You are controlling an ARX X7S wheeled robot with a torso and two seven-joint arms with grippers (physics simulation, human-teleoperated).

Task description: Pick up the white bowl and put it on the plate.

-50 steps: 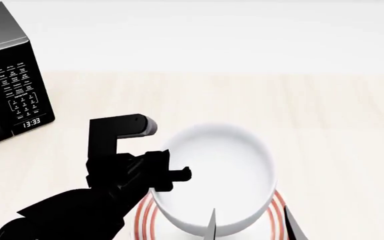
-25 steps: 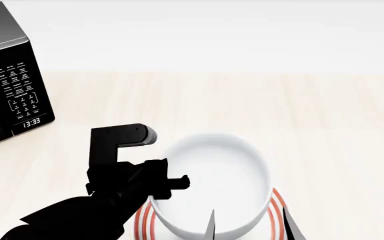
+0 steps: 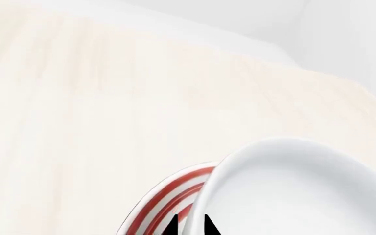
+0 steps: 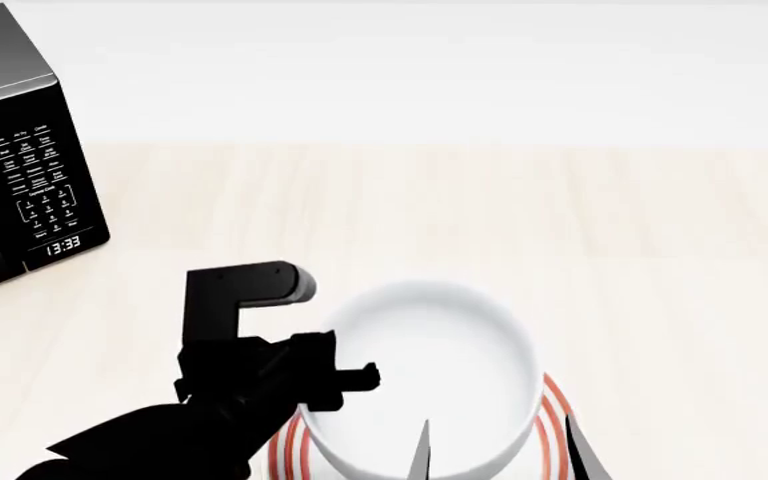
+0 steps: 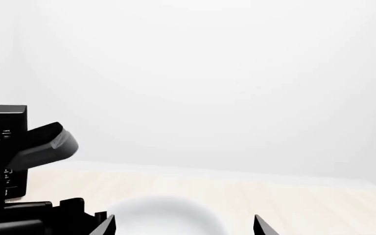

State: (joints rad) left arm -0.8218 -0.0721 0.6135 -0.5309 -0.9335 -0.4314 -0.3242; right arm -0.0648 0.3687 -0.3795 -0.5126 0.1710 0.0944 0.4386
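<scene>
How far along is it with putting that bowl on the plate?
Nearly done. The white bowl is already picked up and sits over the plate. The left gripper is at its rim; whether it is touching down isn't clear. Left: release and withdraw.

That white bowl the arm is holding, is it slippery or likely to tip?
The white bowl looks glossy and smooth, so probably slippery. It is held by one edge in the left gripper, so it might tilt. It seems rigid, with deep sides, over the plate.

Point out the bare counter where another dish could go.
Free: the counter behind the bowl, and everything to its right. Crowded: the near centre, where bowl, plate and left gripper bunch together; the microwave takes the far left.
</scene>
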